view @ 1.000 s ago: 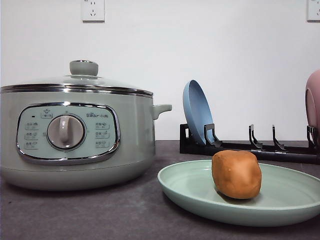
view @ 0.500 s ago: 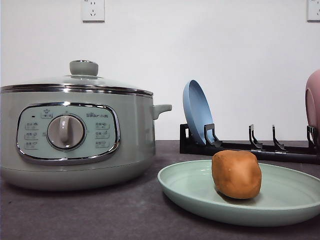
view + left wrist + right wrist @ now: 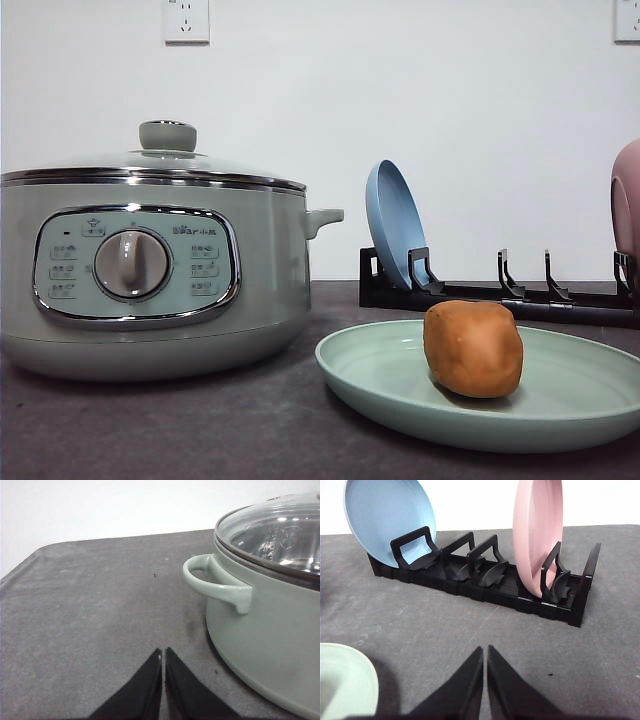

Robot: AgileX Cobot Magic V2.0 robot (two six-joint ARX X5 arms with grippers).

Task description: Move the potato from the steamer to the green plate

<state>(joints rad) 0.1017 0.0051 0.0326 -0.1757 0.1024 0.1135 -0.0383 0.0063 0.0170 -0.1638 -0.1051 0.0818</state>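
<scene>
One potato [image 3: 473, 349] rests on green plate [image 3: 380, 375], right of steamer [image 3: 150, 270]; steamer lid on. Left gripper [image 3: 163, 654] fingers pressed together, empty, beside steamer handle [image 3: 217, 580]. Right gripper [image 3: 485, 651] fingers together, empty, facing black rack [image 3: 485, 582] with blue plate [image 3: 385, 515], pink plate [image 3: 537, 530].

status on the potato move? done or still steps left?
Looks done. The potato sits on the green plate, apart from the steamer, whose glass lid is on. Nothing in hand: the left gripper and right gripper are both shut and empty above the table. Nothing visibly left.
</scene>
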